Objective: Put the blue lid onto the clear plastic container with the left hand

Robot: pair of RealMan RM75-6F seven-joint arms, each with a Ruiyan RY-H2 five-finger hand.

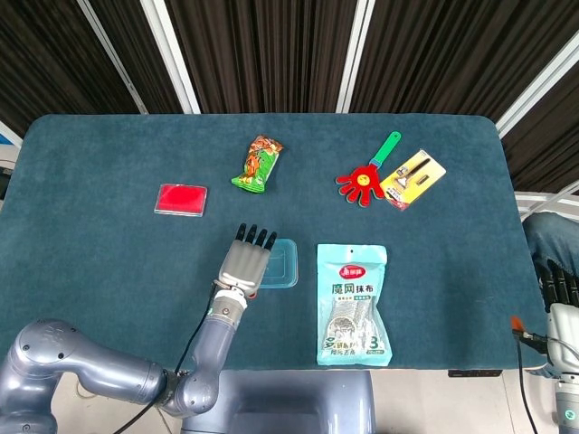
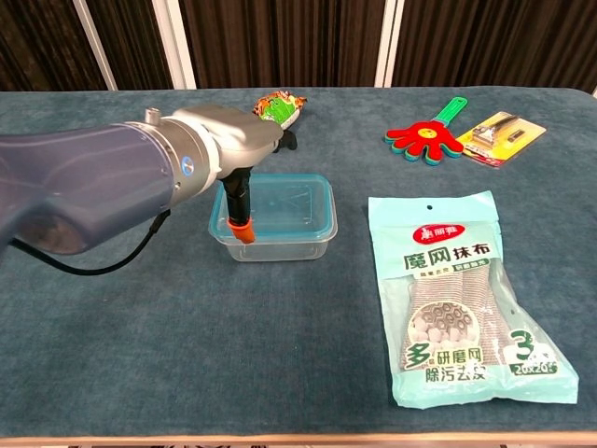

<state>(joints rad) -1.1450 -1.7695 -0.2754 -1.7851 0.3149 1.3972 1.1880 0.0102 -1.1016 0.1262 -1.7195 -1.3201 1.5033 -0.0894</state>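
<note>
The clear plastic container [image 2: 276,238] stands on the table's near middle, and the blue lid [image 1: 281,263] [image 2: 291,197] lies on top of it. My left hand [image 1: 246,267] [image 2: 227,146] hovers over the container's left edge with its fingers stretched out flat, holding nothing. In the chest view its orange-tipped thumb [image 2: 242,227] hangs down in front of the container's left wall. Far off at the lower right, beyond the table edge, my right hand [image 1: 560,291] points its fingers up and holds nothing.
A teal cleaning-cloth packet [image 1: 353,303] [image 2: 462,299] lies just right of the container. Farther back are a green snack packet [image 1: 257,164], a red flat card [image 1: 181,199], a red hand-shaped clapper [image 1: 366,176] and a yellow carded tool [image 1: 412,178].
</note>
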